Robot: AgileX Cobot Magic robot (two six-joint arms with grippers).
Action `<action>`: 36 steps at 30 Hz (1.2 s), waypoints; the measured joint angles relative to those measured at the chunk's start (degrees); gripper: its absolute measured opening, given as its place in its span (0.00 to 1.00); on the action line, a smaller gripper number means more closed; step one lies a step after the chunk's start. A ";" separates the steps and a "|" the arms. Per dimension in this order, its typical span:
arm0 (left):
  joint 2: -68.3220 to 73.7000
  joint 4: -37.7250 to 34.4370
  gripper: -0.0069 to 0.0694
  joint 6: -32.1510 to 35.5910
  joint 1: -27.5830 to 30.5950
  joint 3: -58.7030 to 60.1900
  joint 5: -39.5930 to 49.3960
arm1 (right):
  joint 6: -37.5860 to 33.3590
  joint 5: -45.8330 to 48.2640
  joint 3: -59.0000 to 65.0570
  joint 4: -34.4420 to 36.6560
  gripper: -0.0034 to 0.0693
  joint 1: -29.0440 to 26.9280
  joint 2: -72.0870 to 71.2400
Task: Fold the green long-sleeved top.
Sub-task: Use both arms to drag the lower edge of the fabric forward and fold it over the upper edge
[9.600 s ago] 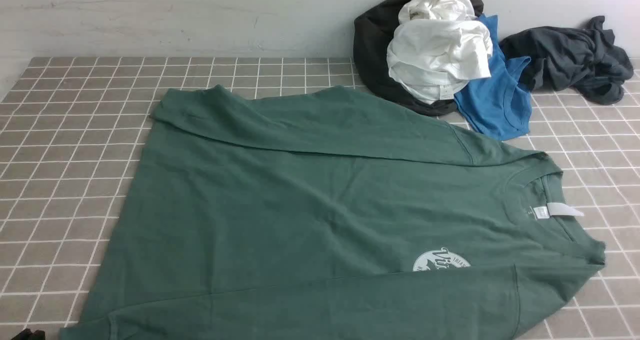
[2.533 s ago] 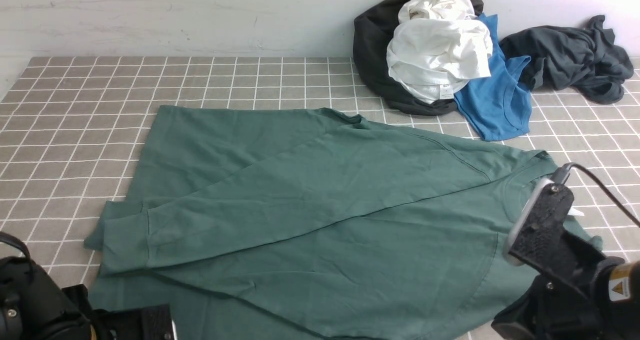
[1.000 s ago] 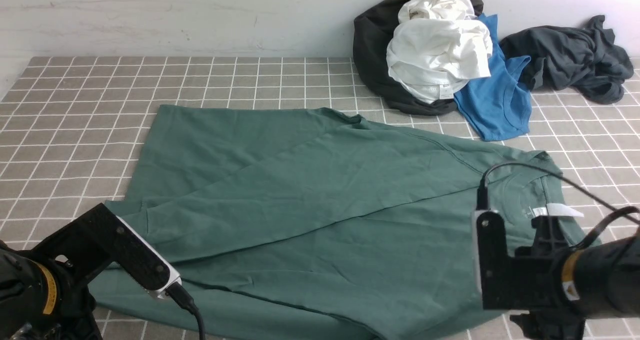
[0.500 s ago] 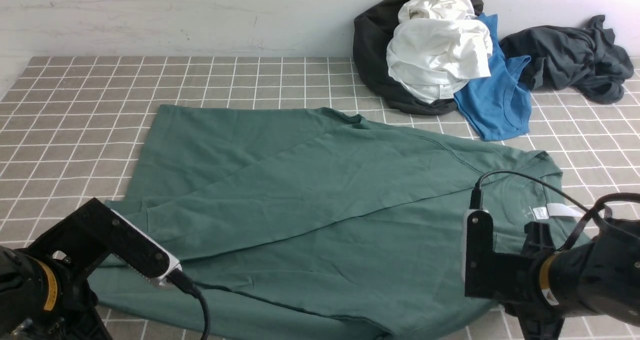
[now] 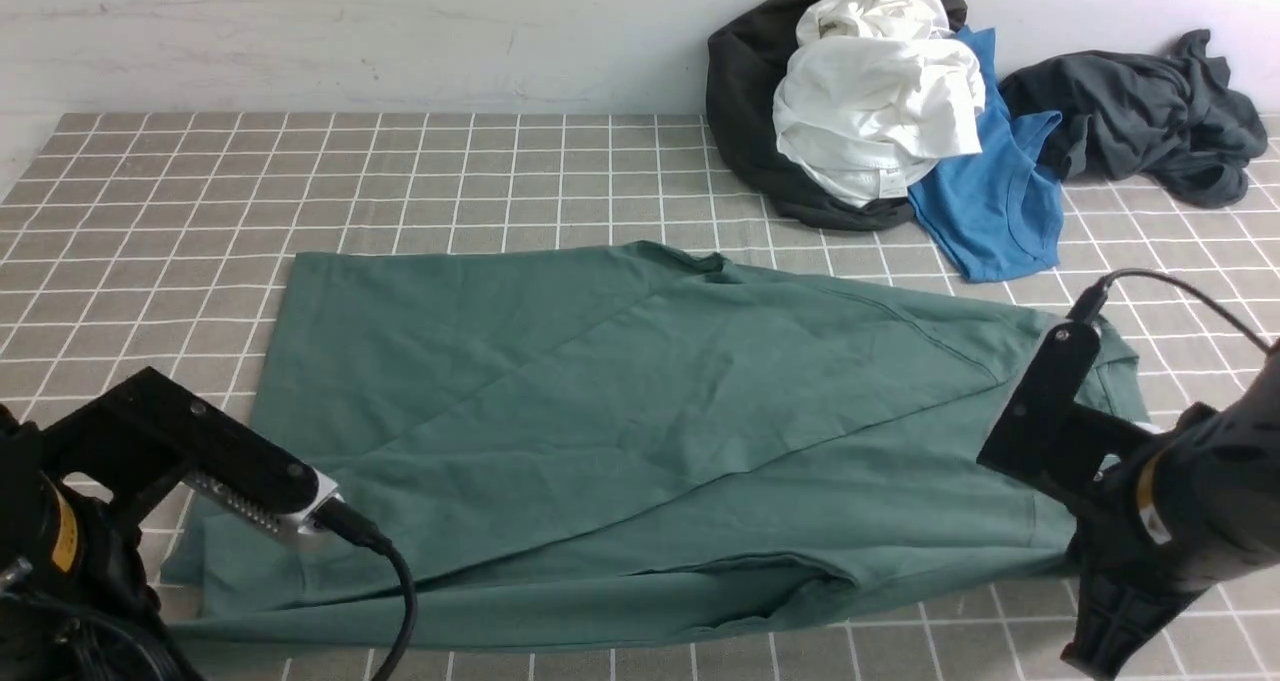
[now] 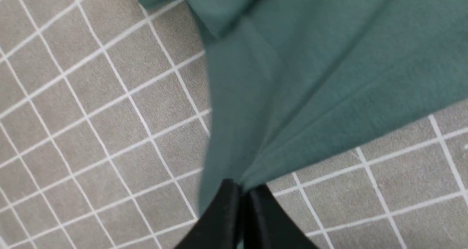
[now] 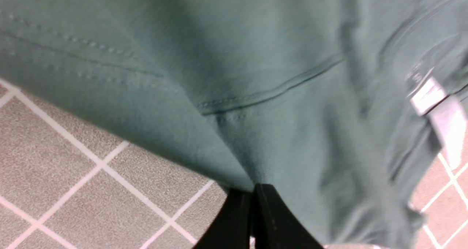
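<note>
The left gripper (image 6: 244,189) and right gripper (image 7: 254,189) each pinch the green long-sleeved top (image 5: 620,401), spread along the near edge of the worktop (image 5: 150,211); uneven pulling could free the thin cloth or skew the fold.

top (image 5: 620,411) on table (image 5: 150,211), centre | clothes pile (image 5: 880,111) behind it, far right

Front camera wide, forward over the table (image 5: 150,211); both wrist cameras close above the shared green long-sleeved top (image 6: 329,59).
</note>
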 joint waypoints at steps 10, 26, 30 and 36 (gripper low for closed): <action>21.00 -2.46 0.10 3.84 15.51 -19.64 -12.17 | -5.13 -2.75 -25.51 5.58 0.04 -8.71 15.08; 58.38 5.00 0.10 2.47 18.87 -56.00 -21.63 | -6.43 -0.78 -58.02 10.57 0.04 -11.49 44.28; 61.99 5.43 0.14 2.04 18.87 -58.10 -23.38 | -3.52 -1.58 -59.46 11.80 0.07 -11.70 46.70; 64.06 8.61 0.41 -4.91 19.48 -61.73 -25.24 | 1.71 0.24 -64.64 12.72 0.34 -11.81 47.27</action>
